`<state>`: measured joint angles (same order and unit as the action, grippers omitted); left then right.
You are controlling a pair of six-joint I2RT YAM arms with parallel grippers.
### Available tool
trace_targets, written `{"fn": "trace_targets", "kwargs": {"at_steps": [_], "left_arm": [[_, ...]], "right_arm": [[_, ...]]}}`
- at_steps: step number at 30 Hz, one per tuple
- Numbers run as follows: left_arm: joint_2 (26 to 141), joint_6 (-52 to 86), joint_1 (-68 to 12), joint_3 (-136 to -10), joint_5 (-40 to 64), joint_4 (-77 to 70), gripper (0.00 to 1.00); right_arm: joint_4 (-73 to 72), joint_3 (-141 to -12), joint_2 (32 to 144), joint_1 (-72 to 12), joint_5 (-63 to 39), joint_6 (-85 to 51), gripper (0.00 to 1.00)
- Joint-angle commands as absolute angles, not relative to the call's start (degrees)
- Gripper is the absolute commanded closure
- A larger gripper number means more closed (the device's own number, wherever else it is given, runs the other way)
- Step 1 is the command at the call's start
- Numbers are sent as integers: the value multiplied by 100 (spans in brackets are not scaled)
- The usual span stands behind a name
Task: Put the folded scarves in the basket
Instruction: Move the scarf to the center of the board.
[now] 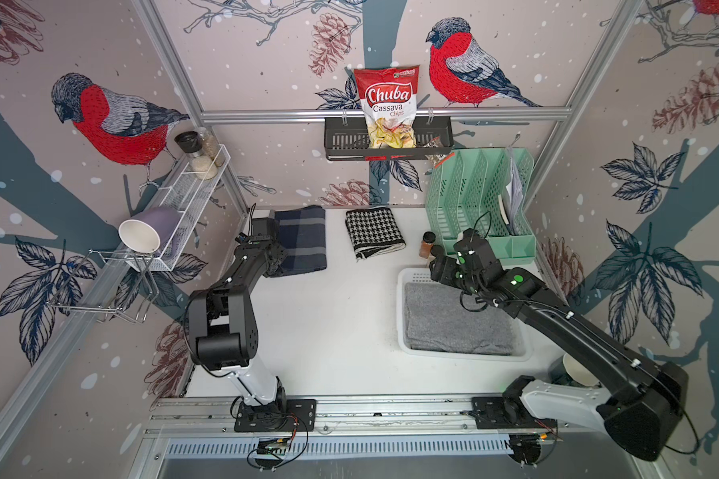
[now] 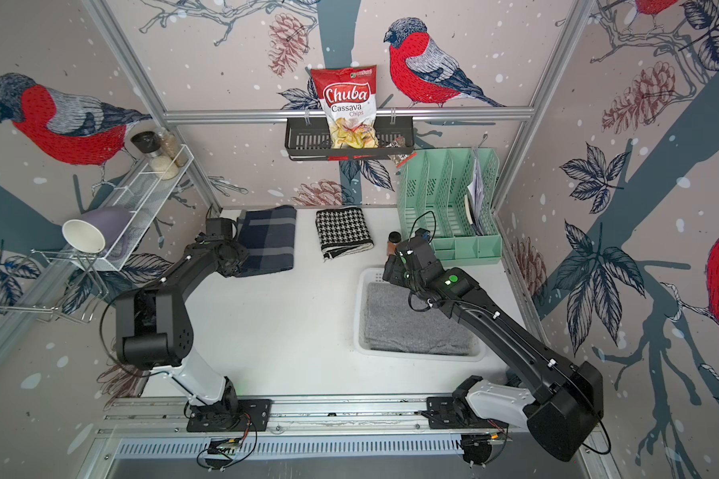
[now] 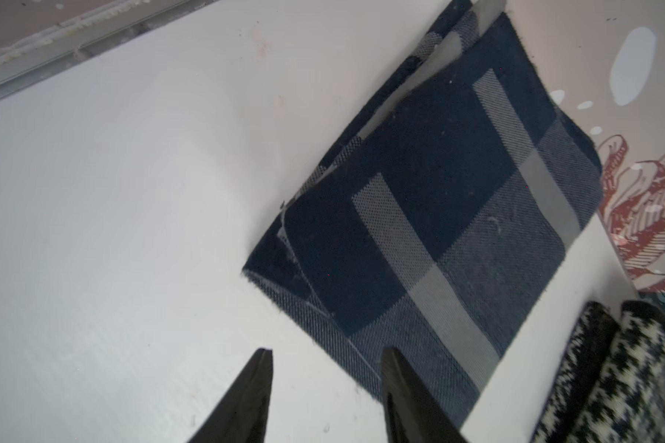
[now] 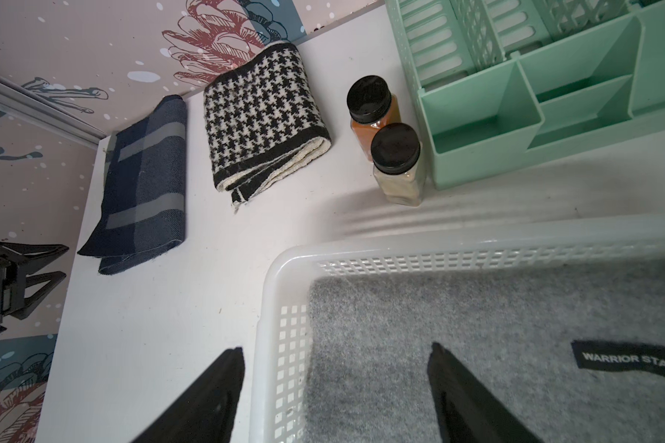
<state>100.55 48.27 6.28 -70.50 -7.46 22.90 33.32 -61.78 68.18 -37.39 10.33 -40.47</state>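
On the white table a navy scarf is seen beside the parted, empty left hand; a grey scarf fills the basket beneath the likewise spread right hand. Were one layer alone pinched, unfolding is risked.

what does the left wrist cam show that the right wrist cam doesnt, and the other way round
Only left wrist: little new, just the navy plaid scarf up close, with its stacked layers showing along one edge.
Only right wrist: the open right hand over the white basket, the grey scarf lying in it, two spice jars and the mint organiser.
Both: the plaid scarf, the houndstooth scarf, the white table and the open left hand.
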Motion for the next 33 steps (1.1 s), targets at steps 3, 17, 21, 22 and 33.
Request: {"fn": "trace_targets", "kwargs": {"at_steps": [3,17,21,22,33], "left_arm": [[10838,4506,829,-7547,-628,2192,52],[11460,4228,1199,-7680,-388,1844,47],[11525,4192,1249,-7617,-158,1591,65],[11491,4177,1253,-7595,-164,1557,71],[10883,4346,1249,-6791,-143,1466,100]], "right_arm": [[3165,-6053,6803,-3574,817,-3973,19],[3223,-6075,7073,-3419,431,-3981,19],[3235,-6093,7066,-3419,439,-4012,19],[3222,-6091,7066,-3426,439,-4008,19],[3139,-6108,7154,-3562,420,-4052,19]]}}
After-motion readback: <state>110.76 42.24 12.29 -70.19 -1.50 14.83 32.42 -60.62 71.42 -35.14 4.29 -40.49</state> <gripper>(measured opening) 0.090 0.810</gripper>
